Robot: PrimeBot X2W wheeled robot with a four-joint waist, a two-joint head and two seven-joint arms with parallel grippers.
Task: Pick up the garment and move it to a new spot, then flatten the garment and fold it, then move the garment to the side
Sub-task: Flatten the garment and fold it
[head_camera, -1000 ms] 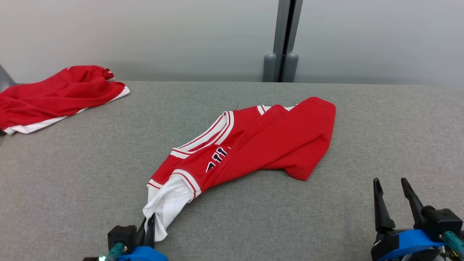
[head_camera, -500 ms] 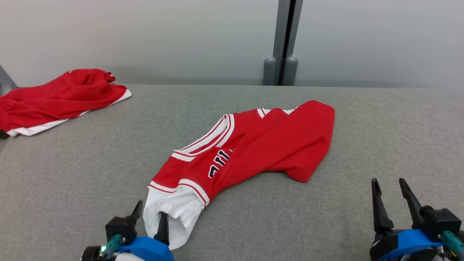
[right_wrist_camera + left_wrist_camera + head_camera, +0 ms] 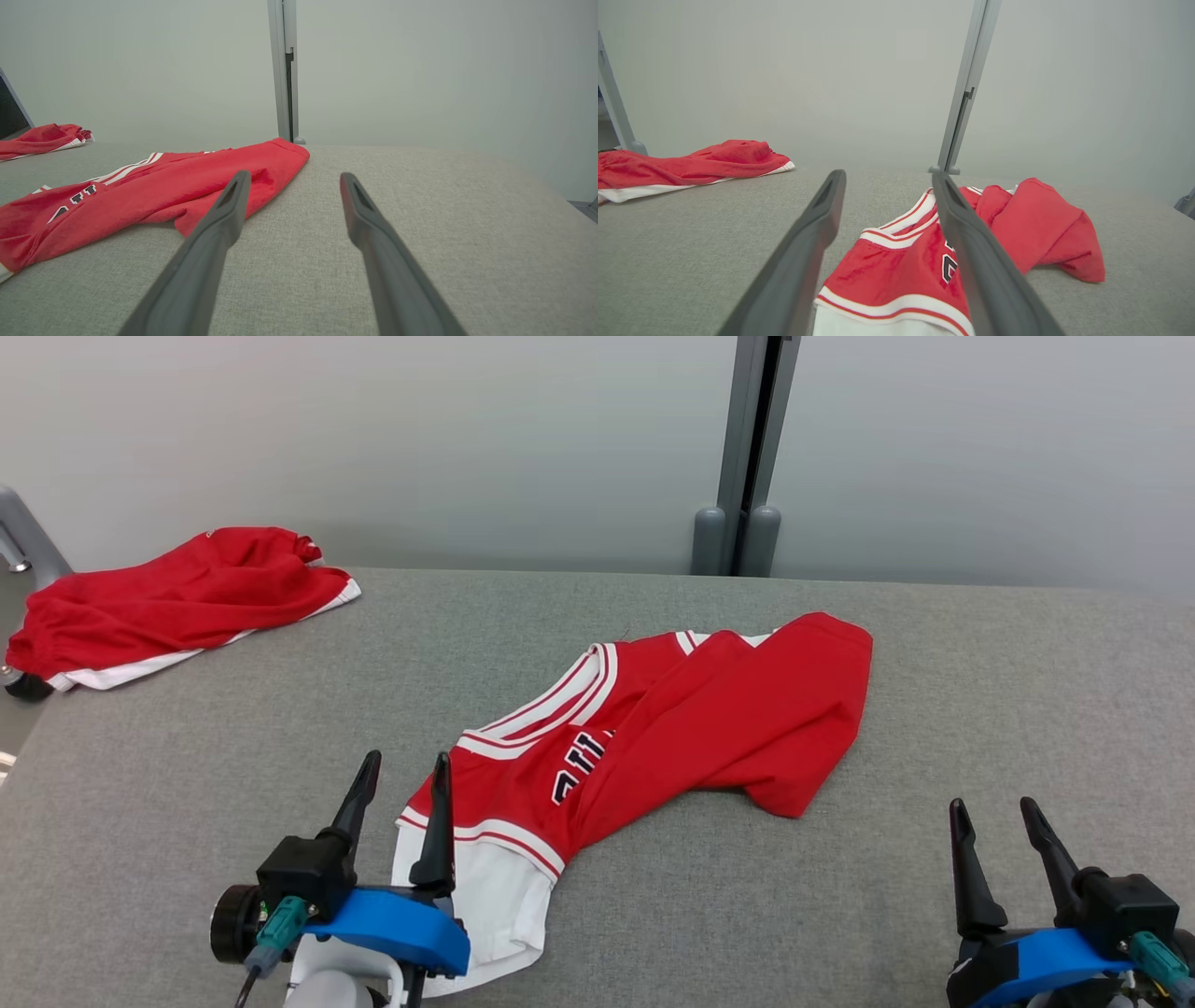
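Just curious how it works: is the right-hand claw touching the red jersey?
Apart. In the head view, bare grey surface lies between the right gripper and the red jersey.

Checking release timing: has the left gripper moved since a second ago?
Yes. The left gripper, now open, has let go of the jersey and risen in the head view toward the grey post, beyond the camera's shift.

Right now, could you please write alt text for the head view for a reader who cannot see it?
A crumpled red jersey lies on the grey table, the open left gripper at its white hem. The open right gripper sits lower right; another red garment lies far left.
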